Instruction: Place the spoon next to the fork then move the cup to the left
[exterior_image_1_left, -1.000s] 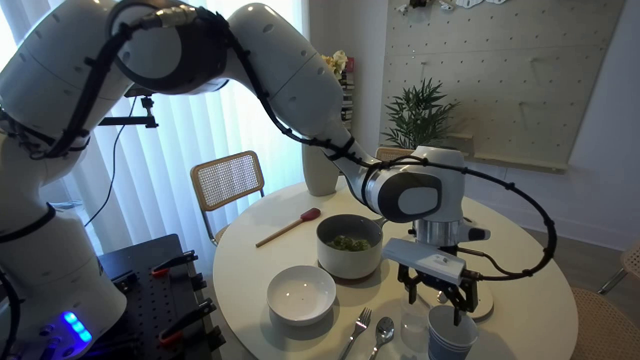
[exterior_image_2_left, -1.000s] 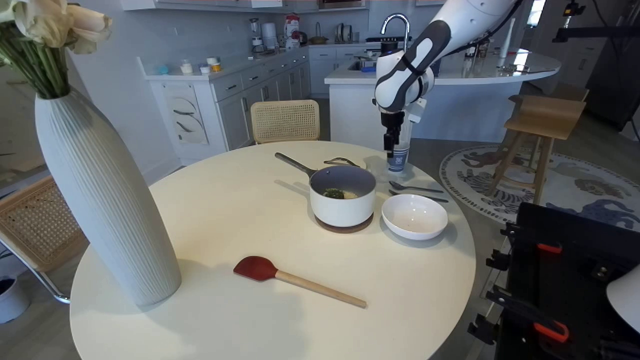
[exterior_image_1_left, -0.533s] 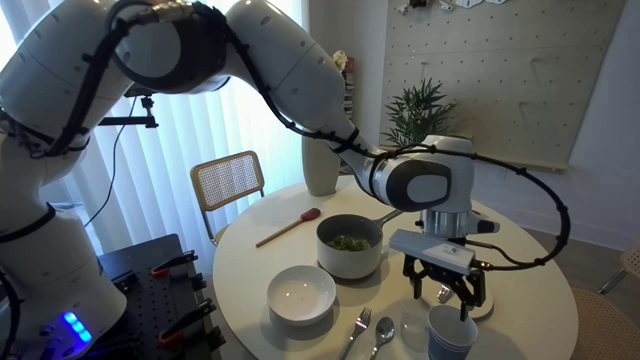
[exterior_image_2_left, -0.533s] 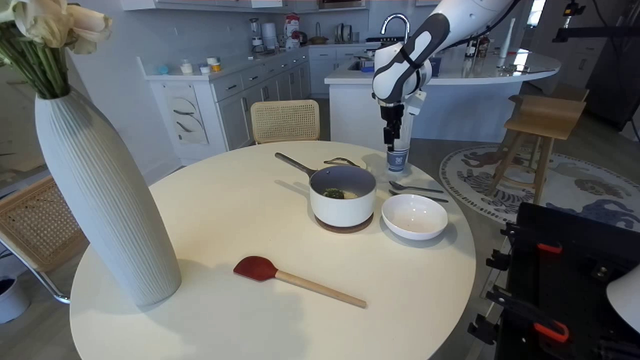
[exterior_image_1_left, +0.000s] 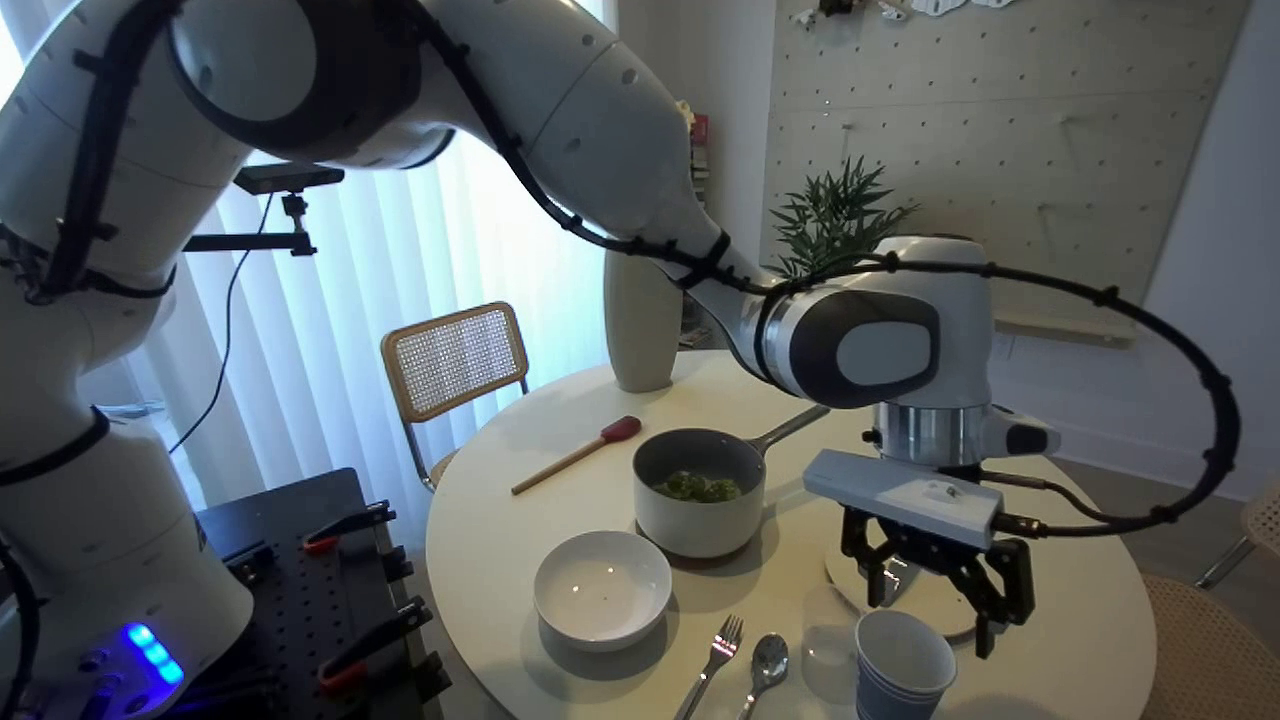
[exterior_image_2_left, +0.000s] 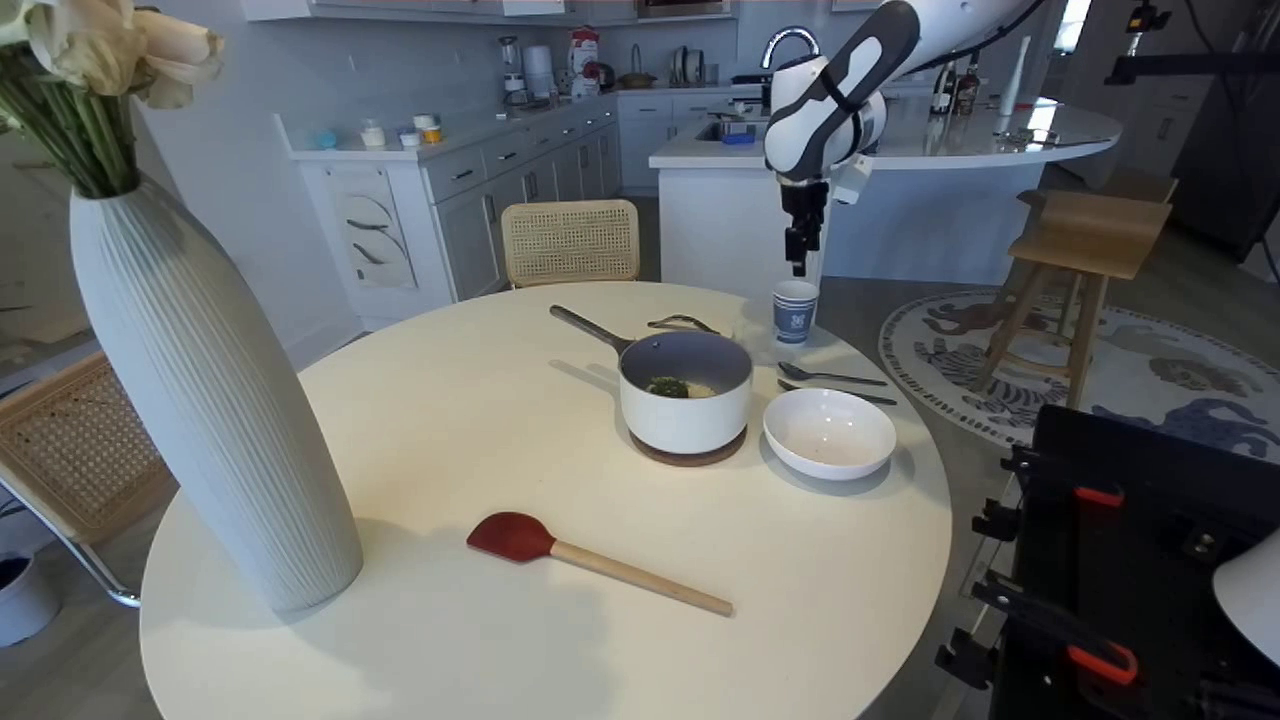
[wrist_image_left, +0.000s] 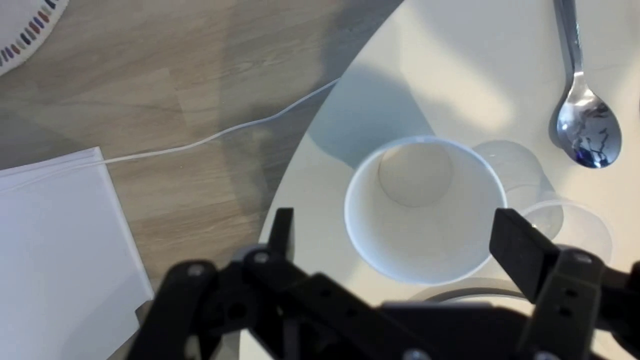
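- The cup is seen upright, close to the edge of the surface; in the wrist view a bare strip is left between its rim and that edge.
- To its left, in an exterior view, room is taken by a clear cup just beside it, then by the spoon and fork, laid near each other, apart.
- Wider open room is found near and left, around the spatula.
- The gripper is seen above the cup, fingers spread wide apart.
- Since one second ago: gripper raised and shifted right in both exterior views; cup, spoon, fork unmoved.
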